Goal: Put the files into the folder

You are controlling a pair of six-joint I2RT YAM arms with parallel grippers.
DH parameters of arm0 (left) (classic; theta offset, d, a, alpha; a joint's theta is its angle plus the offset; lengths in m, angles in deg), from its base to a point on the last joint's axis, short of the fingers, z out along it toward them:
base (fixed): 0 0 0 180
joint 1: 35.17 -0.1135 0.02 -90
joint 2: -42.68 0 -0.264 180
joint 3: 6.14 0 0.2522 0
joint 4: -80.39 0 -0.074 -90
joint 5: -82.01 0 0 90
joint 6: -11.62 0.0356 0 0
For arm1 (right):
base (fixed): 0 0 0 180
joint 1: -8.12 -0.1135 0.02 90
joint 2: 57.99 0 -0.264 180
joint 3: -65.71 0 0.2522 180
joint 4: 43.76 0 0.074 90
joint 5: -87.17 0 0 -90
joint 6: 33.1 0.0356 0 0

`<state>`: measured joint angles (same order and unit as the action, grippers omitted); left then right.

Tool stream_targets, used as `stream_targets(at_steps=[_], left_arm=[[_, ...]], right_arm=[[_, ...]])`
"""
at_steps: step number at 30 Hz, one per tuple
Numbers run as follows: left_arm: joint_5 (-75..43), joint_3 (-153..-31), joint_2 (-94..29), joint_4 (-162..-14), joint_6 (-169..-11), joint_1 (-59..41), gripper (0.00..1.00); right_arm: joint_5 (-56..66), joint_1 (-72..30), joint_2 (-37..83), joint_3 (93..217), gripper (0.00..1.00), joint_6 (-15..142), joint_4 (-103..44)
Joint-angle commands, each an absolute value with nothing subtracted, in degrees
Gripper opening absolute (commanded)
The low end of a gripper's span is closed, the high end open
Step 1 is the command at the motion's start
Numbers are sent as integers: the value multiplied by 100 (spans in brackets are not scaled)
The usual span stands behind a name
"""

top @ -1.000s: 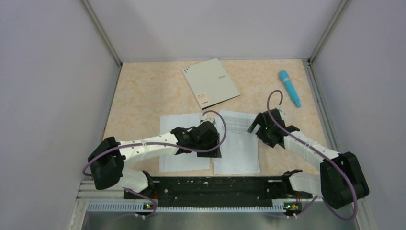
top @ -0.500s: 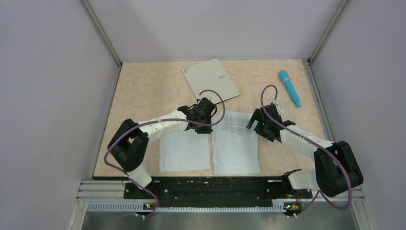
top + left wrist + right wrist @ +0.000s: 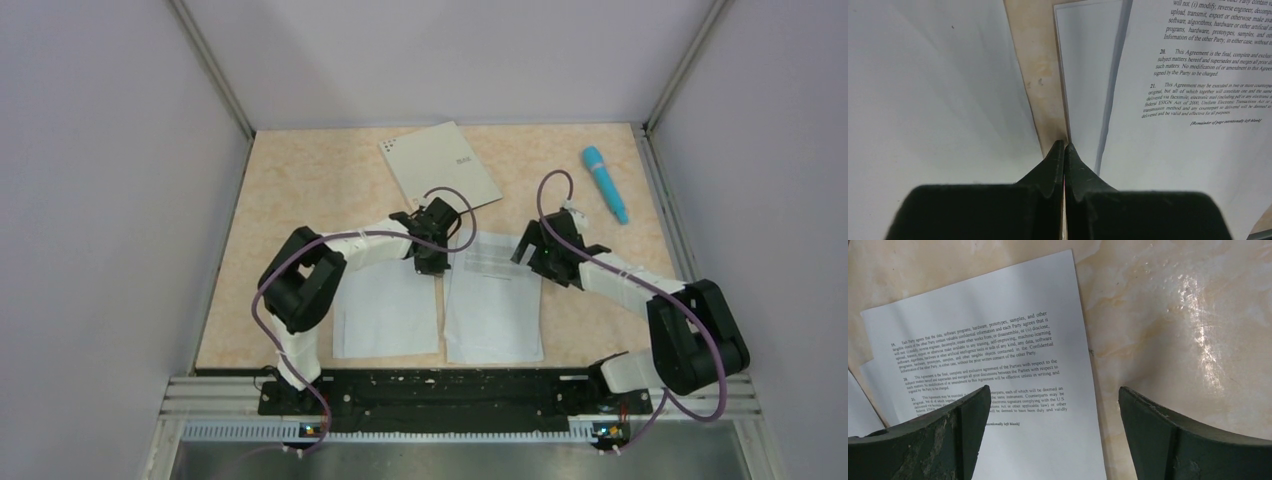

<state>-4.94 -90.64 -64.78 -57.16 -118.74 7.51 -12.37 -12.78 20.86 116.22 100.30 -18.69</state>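
The grey folder [image 3: 440, 175] lies shut and flat at the back of the table. The files lie nearer, in two lots. A blank white sheet [image 3: 385, 315] [image 3: 938, 90] lies on the left. A printed sheet on top of another sheet [image 3: 495, 315] [image 3: 1198, 75] [image 3: 998, 340] lies on the right. My left gripper [image 3: 433, 266] [image 3: 1064, 145] is shut with nothing in it, its tips over the bare strip between the two lots. My right gripper [image 3: 545, 255] [image 3: 1055, 390] is wide open, straddling the printed sheet's right edge.
A blue pen-like cylinder [image 3: 606, 183] lies at the back right. Grey walls close in the table on three sides. A black rail [image 3: 440, 395] runs along the near edge between the arm bases.
My left arm has swung away from over the blank sheet to the far end of the gap between the sheets, and its jaws have closed. My right gripper has edged farther back.
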Motion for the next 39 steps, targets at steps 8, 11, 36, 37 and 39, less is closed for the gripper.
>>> stream_targets(at_steps=[8,11,36,37,39], left_arm=[[-574,-9724,-6925,-5752,-11823,667,0],[-596,-9763,-6974,-5760,-11832,650,0],[-971,-9579,-6479,-5704,-11608,436,5],[-1027,-9501,-6405,-5712,-11596,441,5],[-1132,-9332,-6259,-5716,-11597,482,5]], right_arm=[[-841,-1331,2627,11780,96,9879,-2010],[-815,-1382,2750,11870,96,9807,-1971],[-1519,-1623,2717,12523,95,9170,-1292],[-1537,-1602,2743,12578,95,9184,-1282],[-1554,-1537,2845,12714,95,9188,-1271]])
